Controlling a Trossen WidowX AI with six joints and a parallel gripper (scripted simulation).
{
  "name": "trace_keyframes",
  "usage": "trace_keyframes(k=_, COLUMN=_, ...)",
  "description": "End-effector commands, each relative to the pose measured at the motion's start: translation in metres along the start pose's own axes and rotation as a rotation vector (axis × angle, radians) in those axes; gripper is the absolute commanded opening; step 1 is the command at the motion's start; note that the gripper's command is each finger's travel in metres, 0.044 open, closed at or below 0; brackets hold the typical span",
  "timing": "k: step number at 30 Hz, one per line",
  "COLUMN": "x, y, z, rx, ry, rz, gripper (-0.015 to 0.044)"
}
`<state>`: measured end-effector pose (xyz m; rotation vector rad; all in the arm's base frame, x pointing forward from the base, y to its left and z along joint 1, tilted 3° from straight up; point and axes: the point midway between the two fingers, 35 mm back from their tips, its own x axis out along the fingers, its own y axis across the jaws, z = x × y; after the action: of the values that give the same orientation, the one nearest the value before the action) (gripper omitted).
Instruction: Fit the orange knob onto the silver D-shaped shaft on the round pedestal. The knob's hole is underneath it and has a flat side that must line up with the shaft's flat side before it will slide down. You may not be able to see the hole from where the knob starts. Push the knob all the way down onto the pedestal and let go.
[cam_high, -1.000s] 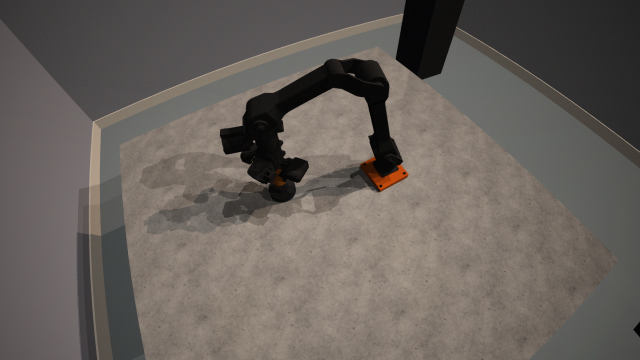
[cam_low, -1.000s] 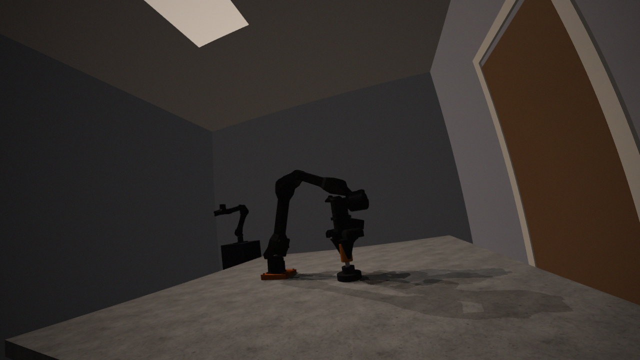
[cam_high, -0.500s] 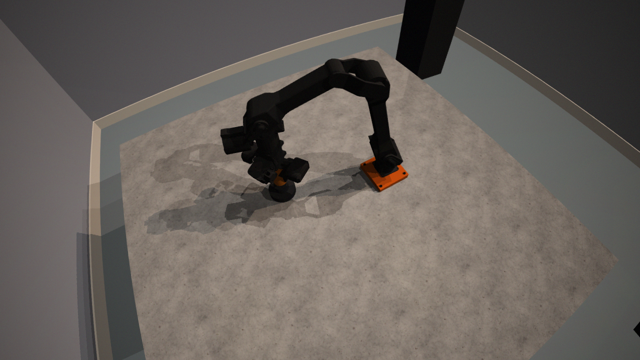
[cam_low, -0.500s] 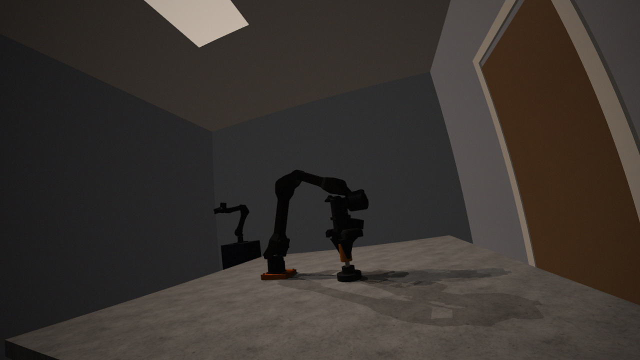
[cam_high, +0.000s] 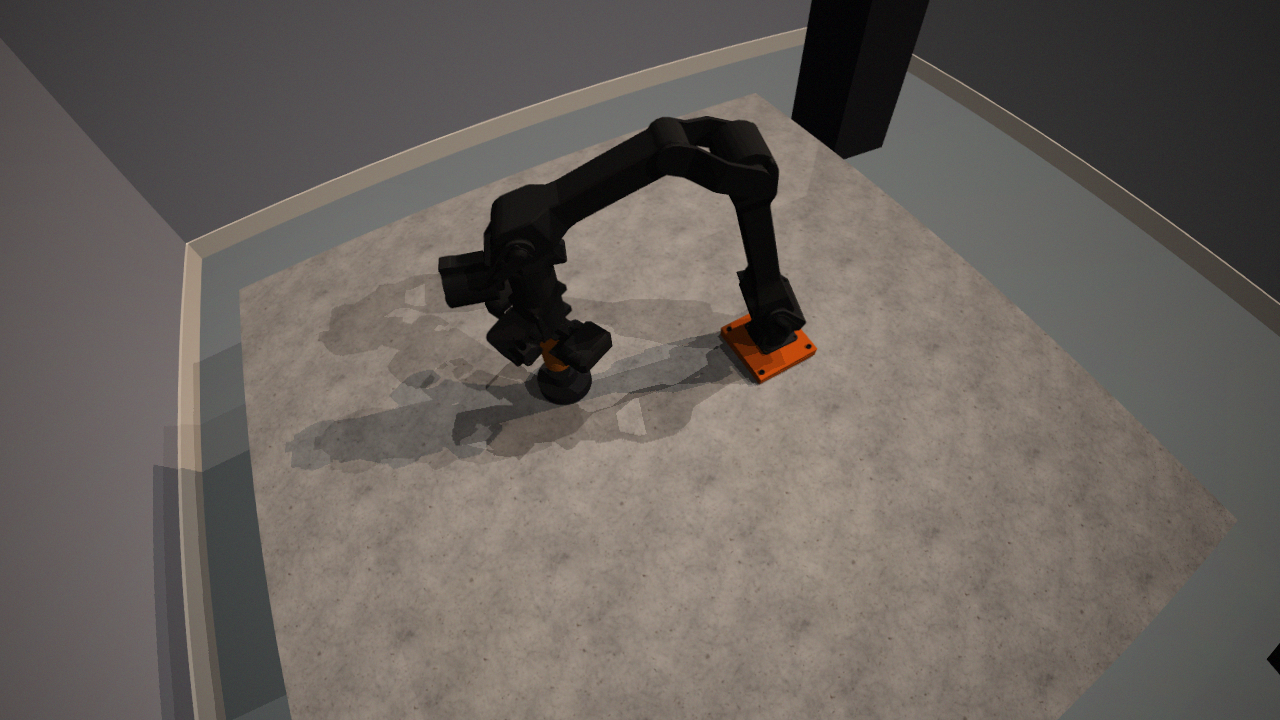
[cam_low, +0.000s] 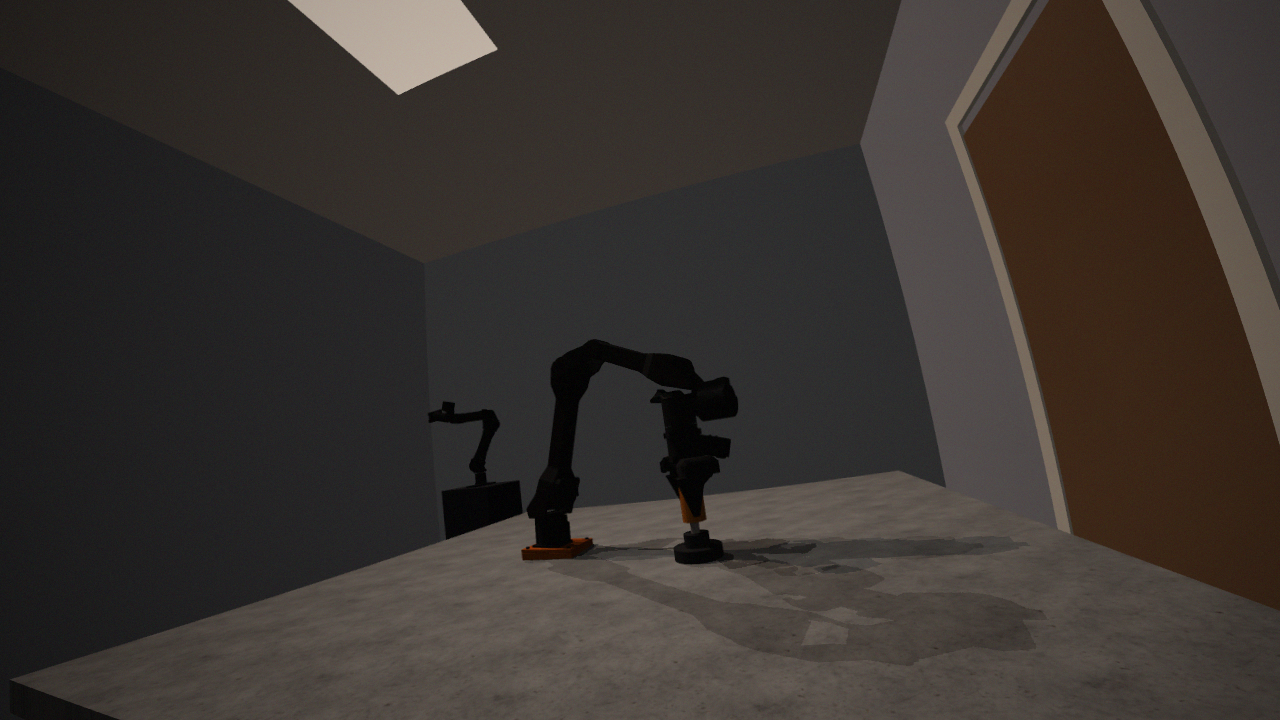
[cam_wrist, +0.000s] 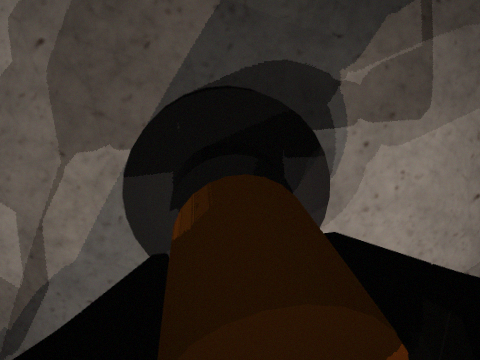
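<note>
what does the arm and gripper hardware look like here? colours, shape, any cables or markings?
The arm is matte black throughout: boxy, chunky links with rounded joint housings. It stands on a flat orange base plate with dark bolt holes at its corners. The gripper is black too, with blocky fingers. No cables, labels or markings are visible; the lighting is too dim for finer detail.

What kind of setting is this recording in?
Probably a bare indoor test room for one robot arm. A single black arm on an orange base plate stands on a grey speckled table. Plain dark walls, a ceiling light panel and a brown door surround it.
</note>
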<state>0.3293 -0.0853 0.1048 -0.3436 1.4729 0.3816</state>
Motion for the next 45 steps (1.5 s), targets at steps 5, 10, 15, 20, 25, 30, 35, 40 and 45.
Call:
trace_keyframes(k=5, x=0.0022, y=0.0001, z=-0.0014, rx=0.009, ry=0.000, rz=-0.002, gripper=0.0000)
trace_keyframes(k=10, x=0.0035, y=0.0010, z=-0.0022, rx=0.009, ry=0.000, rz=-0.002, gripper=0.0000)
trace_keyframes(k=15, x=0.0012, y=0.0017, z=-0.0019, rx=0.009, ry=0.000, rz=-0.002, gripper=0.0000)
trace_keyframes(k=20, x=-0.0012, y=0.0017, z=-0.0011, rx=0.018, ry=0.000, rz=-0.002, gripper=0.0000)
trace_keyframes(k=25, x=-0.0024, y=0.0012, z=-0.0004, rx=0.178, ry=0.000, rz=-0.002, gripper=0.0000)
trace_keyframes(k=30, x=-0.0011, y=-0.0006, z=0.0011, rx=0.219, ry=0.000, rz=-0.002, gripper=0.0000)
trace_keyframes(k=35, x=0.0009, y=-0.0003, z=0.0001, rx=0.219, ry=0.000, rz=-0.002, gripper=0.0000)
trace_keyframes(k=40, x=0.0018, y=0.0003, z=-0.0009, rx=0.219, ry=0.000, rz=-0.002, gripper=0.0000)
trace_keyframes(k=45, x=0.0035, y=0.0012, z=-0.0019, rx=0.219, ry=0.000, rz=-0.002, gripper=0.0000)
